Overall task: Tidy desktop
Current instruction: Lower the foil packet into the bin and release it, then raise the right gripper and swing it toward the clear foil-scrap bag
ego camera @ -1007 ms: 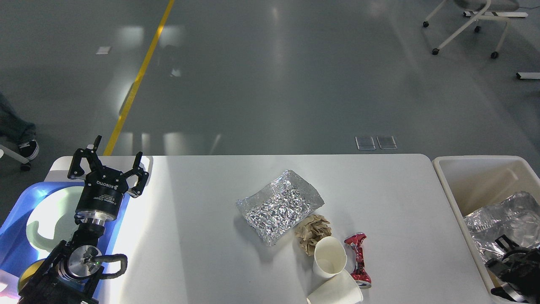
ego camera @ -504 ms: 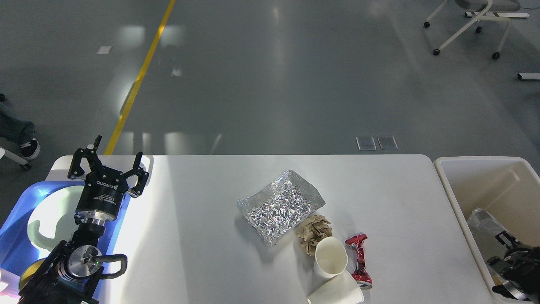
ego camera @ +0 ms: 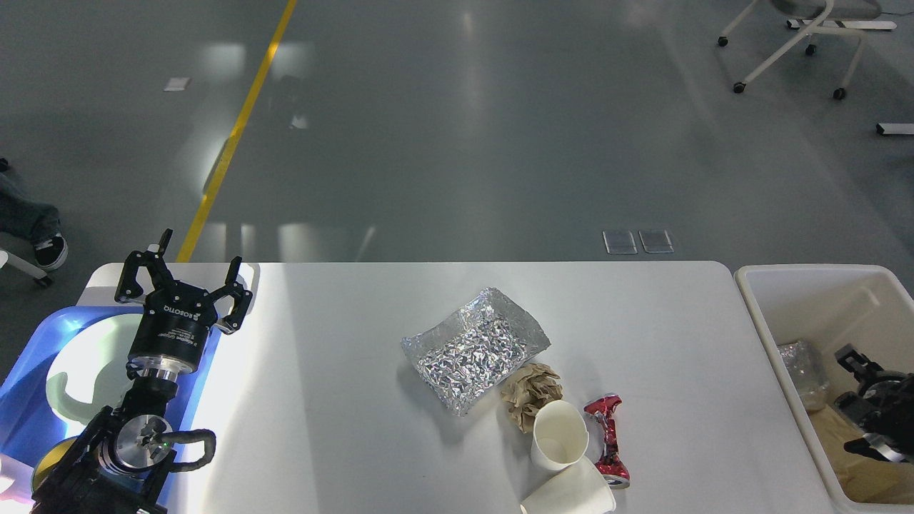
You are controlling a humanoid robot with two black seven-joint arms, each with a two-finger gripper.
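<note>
Currently left hand [ego camera: 183, 280] hovers fingers apart over the surface [ego camera: 343, 428] at its far-left corner, beside the blue tray [ego camera: 28, 371]. Right hand [ego camera: 867, 400] sits inside the bin [ego camera: 757, 314] off the right edge; finger state unclear.

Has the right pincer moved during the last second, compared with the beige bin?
Yes. The right pincer has risen toward the far end inside the beige bin, whose rim stays fixed.
</note>
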